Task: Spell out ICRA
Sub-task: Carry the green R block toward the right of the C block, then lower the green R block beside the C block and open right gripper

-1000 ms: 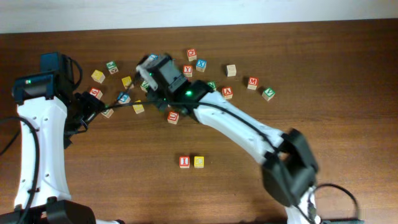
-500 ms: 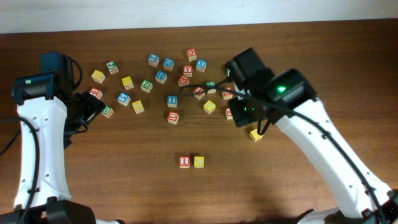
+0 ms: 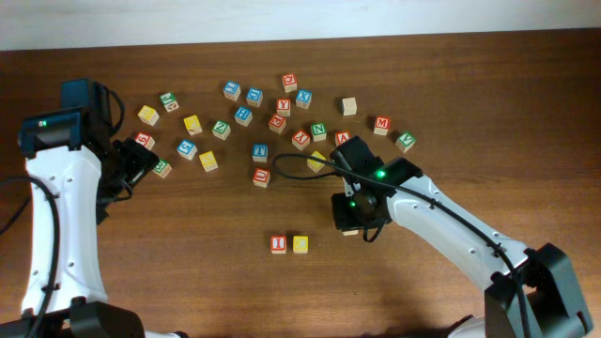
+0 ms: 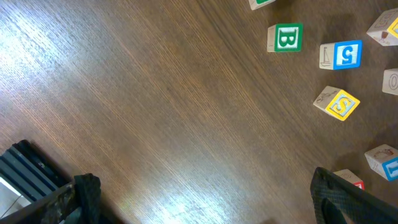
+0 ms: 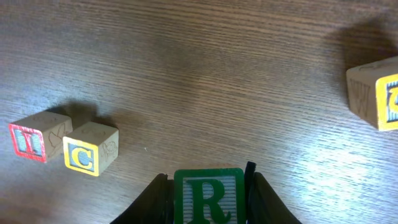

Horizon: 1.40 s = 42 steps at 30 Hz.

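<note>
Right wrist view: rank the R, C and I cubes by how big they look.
1. R cube: looks largest, but it is nearest the camera, so true size is unsure.
2. C cube and I cube: look alike, so no ranking between them.

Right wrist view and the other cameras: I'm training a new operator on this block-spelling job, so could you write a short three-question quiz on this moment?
1. True or false: the right gripper is shut on the green R block.
2. Which two blocks stand side by side at the left of the right wrist view?
A) the I block and the C block
B) an A and an M
C) a B and an S
3. Fill in the blank: the left gripper holds nothing and its fingers are ____.

Key: 1 true; 2 A; 3 open.
</note>
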Motion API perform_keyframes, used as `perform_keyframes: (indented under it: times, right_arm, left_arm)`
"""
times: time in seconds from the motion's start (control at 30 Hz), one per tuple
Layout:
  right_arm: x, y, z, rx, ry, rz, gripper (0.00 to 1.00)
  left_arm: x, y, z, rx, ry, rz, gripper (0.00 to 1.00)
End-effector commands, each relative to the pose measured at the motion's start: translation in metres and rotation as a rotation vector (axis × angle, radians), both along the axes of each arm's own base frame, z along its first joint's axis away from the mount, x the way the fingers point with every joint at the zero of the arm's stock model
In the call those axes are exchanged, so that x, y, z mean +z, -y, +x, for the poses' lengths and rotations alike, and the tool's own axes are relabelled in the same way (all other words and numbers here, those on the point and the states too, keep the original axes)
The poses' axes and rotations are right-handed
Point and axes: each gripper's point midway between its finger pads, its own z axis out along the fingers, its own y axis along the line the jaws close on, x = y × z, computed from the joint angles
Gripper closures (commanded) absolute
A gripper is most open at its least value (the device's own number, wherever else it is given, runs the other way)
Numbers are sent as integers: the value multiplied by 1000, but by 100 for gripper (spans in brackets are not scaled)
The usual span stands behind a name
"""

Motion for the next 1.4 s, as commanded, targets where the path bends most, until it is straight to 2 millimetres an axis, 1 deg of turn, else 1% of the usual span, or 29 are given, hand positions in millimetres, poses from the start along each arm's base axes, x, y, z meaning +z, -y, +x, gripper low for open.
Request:
perform_keyframes:
  times: [0.0, 0.03, 0.13, 0.2, 0.23, 0.27, 0.33, 0.5, 0.57, 0.67, 0.73, 0.83, 0.97, 1.13, 1.17, 1.2, 1.27, 1.37]
  right_arm:
    - [-3, -12, -11, -35, -20, 18, 73]
    - [-6, -19, -15, -19, -11, 20, 74]
    - [-18, -23, -17, -92, 43, -33, 73]
    - [-23, -34, -17, -81, 78, -8, 73]
    - [-25, -36, -16, -77, 99, -9, 73]
    - [-26, -33, -14, -102, 123, -36, 73]
    - [-27, -31, -14, -103, 127, -43, 73]
    - [-39, -27, -20, -120, 112, -45, 73]
    - [-41, -26, -21, -145, 105, -44, 73]
    - [-40, -29, -23, -133, 113, -43, 73]
    - [-39, -35, -22, -118, 134, -37, 73]
    - [-39, -31, -16, -132, 186, -74, 73]
    - [-47, -27, -20, -152, 177, -75, 73]
    - [-47, -32, -21, -145, 175, -53, 72]
    - [-47, -35, -21, -138, 182, -44, 68]
    - [-46, -41, -22, -125, 191, -33, 65]
    - [-45, -45, -25, -111, 195, -28, 65]
    - [-45, -44, -25, -110, 198, -35, 65]
  left_arm:
    - [-1, -3, 0, 18, -3, 5, 1]
    - [-1, -3, 0, 18, -3, 5, 1]
    - [-1, -3, 0, 18, -3, 5, 1]
    - [-1, -3, 0, 18, -3, 5, 1]
    - [-1, -3, 0, 18, -3, 5, 1]
    - [-1, -3, 0, 18, -3, 5, 1]
    - [-1, -3, 0, 18, -3, 5, 1]
    - [-1, -3, 0, 18, -3, 5, 1]
    - [-1, -3, 0, 18, -3, 5, 1]
    - [-1, -3, 0, 18, -3, 5, 1]
    - [-1, -3, 0, 18, -3, 5, 1]
    - [-1, -3, 0, 18, -3, 5, 1]
    - [-1, -3, 0, 18, -3, 5, 1]
    - [-1, -3, 0, 18, -3, 5, 1]
    - [-1, -3, 0, 18, -3, 5, 1]
    - [-1, -3, 0, 18, -3, 5, 1]
    - [-1, -3, 0, 18, -3, 5, 1]
    - [-1, -3, 0, 18, -3, 5, 1]
